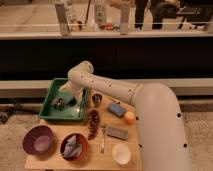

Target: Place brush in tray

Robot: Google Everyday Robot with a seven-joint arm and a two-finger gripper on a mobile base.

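Our hand [66, 98] sits low inside the green tray [49, 115], at the brush [59, 104]. We cannot tell its grip; seemingly only release and withdrawal remain.

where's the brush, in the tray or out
In. The brush sits inside the tray walls, right by the gripper, also in the tray.

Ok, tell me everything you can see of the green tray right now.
The tray is a shallow green rectangle, plastic by its look, with sloping sides. It sits level at the back left corner of the table. The gripper reaches down into its middle. A small dark brush lies on its floor beside the gripper; whether they touch is unclear.
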